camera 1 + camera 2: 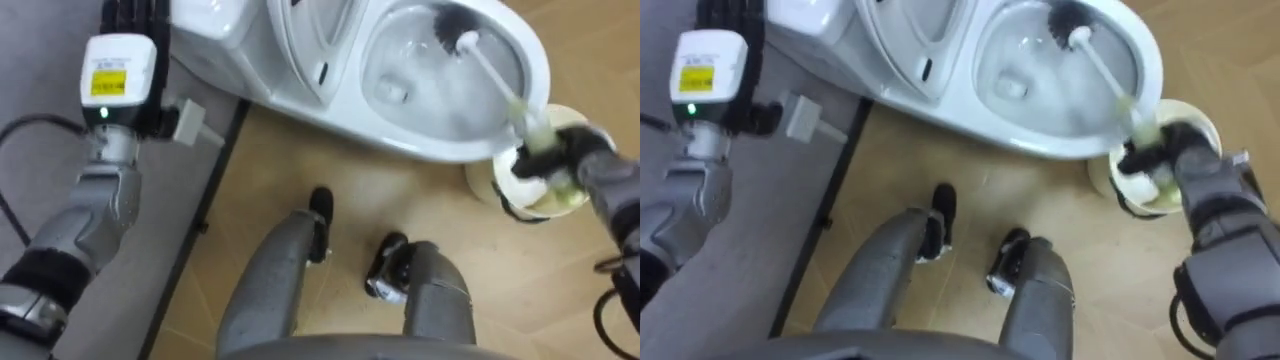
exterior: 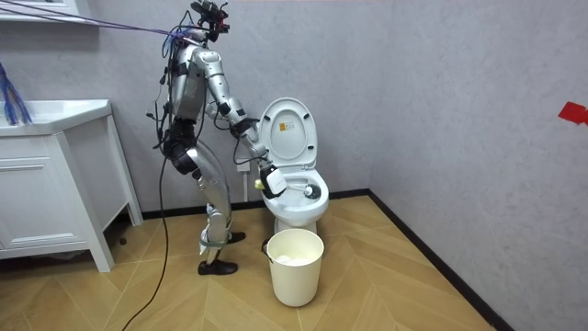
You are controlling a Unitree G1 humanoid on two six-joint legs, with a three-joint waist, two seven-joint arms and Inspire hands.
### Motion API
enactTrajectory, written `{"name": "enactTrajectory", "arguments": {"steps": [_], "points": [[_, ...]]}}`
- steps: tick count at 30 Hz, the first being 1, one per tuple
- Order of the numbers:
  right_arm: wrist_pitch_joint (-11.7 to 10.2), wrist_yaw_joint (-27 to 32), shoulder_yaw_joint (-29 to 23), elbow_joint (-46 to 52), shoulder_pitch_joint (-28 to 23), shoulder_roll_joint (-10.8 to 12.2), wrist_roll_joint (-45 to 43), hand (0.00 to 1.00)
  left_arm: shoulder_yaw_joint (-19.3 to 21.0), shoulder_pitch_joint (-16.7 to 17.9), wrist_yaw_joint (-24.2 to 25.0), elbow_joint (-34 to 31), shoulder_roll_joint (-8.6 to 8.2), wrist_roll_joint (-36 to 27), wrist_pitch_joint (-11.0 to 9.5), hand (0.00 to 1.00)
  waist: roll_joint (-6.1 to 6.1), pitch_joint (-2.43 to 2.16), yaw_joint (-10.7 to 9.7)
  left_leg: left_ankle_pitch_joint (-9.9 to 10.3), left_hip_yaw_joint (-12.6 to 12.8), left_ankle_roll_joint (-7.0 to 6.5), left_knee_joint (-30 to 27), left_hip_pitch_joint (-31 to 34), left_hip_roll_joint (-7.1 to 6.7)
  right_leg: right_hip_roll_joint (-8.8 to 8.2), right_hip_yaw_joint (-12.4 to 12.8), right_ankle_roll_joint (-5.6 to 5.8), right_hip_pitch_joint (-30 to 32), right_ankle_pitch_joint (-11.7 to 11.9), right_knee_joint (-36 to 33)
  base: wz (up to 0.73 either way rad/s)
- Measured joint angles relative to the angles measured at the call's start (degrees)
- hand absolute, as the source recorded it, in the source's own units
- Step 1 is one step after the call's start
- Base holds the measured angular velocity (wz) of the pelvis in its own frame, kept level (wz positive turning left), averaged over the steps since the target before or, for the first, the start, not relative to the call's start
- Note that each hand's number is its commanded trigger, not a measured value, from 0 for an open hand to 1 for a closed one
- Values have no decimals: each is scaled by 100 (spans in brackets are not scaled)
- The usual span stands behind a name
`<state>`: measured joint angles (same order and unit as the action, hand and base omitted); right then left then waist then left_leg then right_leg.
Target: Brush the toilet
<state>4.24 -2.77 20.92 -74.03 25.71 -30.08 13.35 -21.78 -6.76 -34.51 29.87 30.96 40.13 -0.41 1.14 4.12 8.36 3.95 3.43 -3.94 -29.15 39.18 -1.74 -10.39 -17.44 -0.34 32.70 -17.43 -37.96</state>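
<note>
The white toilet (image 1: 400, 135) stands before me with its lid (image 2: 287, 133) raised. A toilet brush (image 1: 495, 75) with a white handle reaches into the bowl, and its dark bristle head (image 1: 447, 28) rests against the far inner wall. My right hand (image 1: 560, 160) is shut on the lower end of the handle, just off the bowl's right rim and above a bucket. My left hand (image 1: 130, 20) is raised at the upper left beside the tank (image 1: 215, 25), its dark fingers straight and cut off by the top edge.
A cream bucket (image 2: 295, 267) stands on the wood floor in front of the toilet, under my right hand. The grey wall with its dark skirting (image 1: 195, 225) runs along my left. A white cabinet (image 2: 55, 175) stands at the room view's left.
</note>
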Motion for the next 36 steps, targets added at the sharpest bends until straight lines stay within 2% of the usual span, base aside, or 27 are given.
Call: {"name": "enactTrajectory", "arguments": {"steps": [1, 2, 4, 5, 6, 7, 8, 9, 10, 11, 12, 13, 14, 18, 19, 21, 26, 28, 30, 36], "points": [[-10, -4, -89, -24, -158, 15, 17, 100, 108, 225, 40, -13, -93, 0, -21, 0, 15, -17, -3, -3, 39, -32, 73, -187, 3, 15, 13, -18, -190, 30, 115, -7], [-67, -6, -252, -22, -409, 25, 8, 100, 194, 460, 95, 3, -212, -4, -37, 0, 47, -116, -27, 14, 31, -48, 169, -343, -5, 41, -14, 13, -357, 46, 272, -5], [-110, -5, -484, 12, -808, 98, 8, 100, 310, 815, 162, 101, -379, -1, -74, 0, 72, -155, -30, 13, 30, -50, 385, -710, -24, 84, -58, 43, -766, 83, 544, 3], [-111, 10, -641, 31, -1102, 206, 7, 100, 412, 1088, 171, 177, -509, -4, -81, 0, 75, -215, -69, 21, 28, -43, 536, -968, -25, 123, -103, 66, -1067, 111, 770, 5], [-112, 18, -703, 39, -1258, 262, 11, 100, 449, 1212, 176, 242, -579, -6, -81, 0, 64, -256, -75, 21, 33, -42, 625, -1098, -26, 146, -107, 75, -1201, 128, 880, 3], [-116, 14, -857, 81, -1597, 363, 16, 100, 564, 1486, 242, 333, -694, -14, -85, 0, 34, -347, -86, 31, 31, -26, 764, -1323, -29, 173, -144, 90, -1459, 160, 1087, 4], [-123, 15, -1056, 156, -1916, 445, 16, 100, 719, 1762, 291, 325, -742, -12, -119, 0, 11, -371, -142, 56, 2, -6, 871, -1559, -35, 222, -171, 110, -1742, 180, 1300, 9], [-125, 15, -1111, 206, -2066, 475, 12, 100, 786, 1943, 298, 328, -758, -12, -152, 0, 5, -373, -153, 70, -37, 6, 932, -1687, -43, 256, -180, 123, -1903, 190, 1419, 15], [-144, 23, -1137, 356, -2396, 552, -16, 100, 903, 2256, 315, 329, -822, -105, -170, 0, -38, -403, -213, 75, -70, 18, 1092, -1967, -75, 277, -246, 140, -2200, 212, 1650, 16], [-173, 52, -1224, 492, -2703, 675, -49, 100, 1085, 2535, 382, 336, -958, -309, -164, 0, -94, -445, -266, 97, -106, 44, 1201, -2199, -95, 290, -281, 155, -2469, 219, 1820, 16], [-178, 60, -1300, 553, -2837, 741, -49, 100, 1168, 2636, 413, 351, -1033, -400, -155, 0, -114, -452, -291, 119, -122, 53, 1219, -2294, -102, 293, -323, 160, -2601, 218, 1888, 18], [-216, 88, -1474, 620, -3146, 917, -65, 100, 1413, 2809, 488, 504, -1212, -585, -158, 0, -191, -457, -344, 175, -121, 69, 1267, -2503, -105, 331, -342, 182, -2876, 219, 2069, 8], [-228, 109, -1573, 719, -3333, 1054, -73, 100, 1621, 2901, 573, 763, -1368, -777, -151, 0, -202, -465, -315, 251, -121, 94, 1269, -2682, -95, 370, -348, 193, -3120, 238, 2250, 3], [-264, 272, -1617, 750, -3602, 1343, -285, 100, 2229, 3097, 888, 1575, -1729, -1639, -142, 0, -232, -440, -374, 407, -162, 125, 1262, -3034, -109, 412, -477, 218, -3638, 242, 2545, 4], [-265, 294, -1672, 748, -3614, 1375, -374, 100, 2320, 3097, 892, 1648, -1773, -1784, -155, 0, -237, -434, -384, 415, -163, 126, 1265, -3063, -112, 410, -486, 224, -3673, 237, 2556, 8], [-279, 386, -1782, 739, -3655, 1428, -713, 100, 2662, 3142, 928, 1779, -1942, -2490, -163, 0, -249, -425, -375, 476, -185, 140, 1273, -3220, -130, 422, -491, 242, -3871, 219, 2641, 2], [-286, 621, -1799, 750, -3621, 1449, -1203, 100, 2846, 3186, 1039, 1931, -2012, -3525, -166, 0, -293, -415, -360, 587, -178, 161, 1262, -3482, -176, 437, -444, 265, -4174, 180, 2748, -2], [-285, 724, -1820, 759, -3589, 1458, -1373, 100, 2877, 3188, 1047, 2031, -2080, -3631, -164, 0, -308, -421, -344, 629, -167, 170, 1252, -3513, -173, 440, -392, 266, -4191, 175, 2749, -12], [-288, 815, -1855, 775, -3586, 1509, -1444, 100, 2908, 3183, 1156, 2134, -2136, -3642, -154, 0, -371, -404, -338, 637, -100, 165, 1296, -3598, -168, 439, -319, 267, -4244, 176, 2754, -11], [-293, 981, -1863, 940, -3645, 1629, -1474, 100, 2941, 2898, 1328, 2200, -2135, -4282, -89, 0, -380, -370, -436, 704, -24, 161, 1255, -3630, -97, 456, -217, 267, -4267, 188, 2736, -7]]}}
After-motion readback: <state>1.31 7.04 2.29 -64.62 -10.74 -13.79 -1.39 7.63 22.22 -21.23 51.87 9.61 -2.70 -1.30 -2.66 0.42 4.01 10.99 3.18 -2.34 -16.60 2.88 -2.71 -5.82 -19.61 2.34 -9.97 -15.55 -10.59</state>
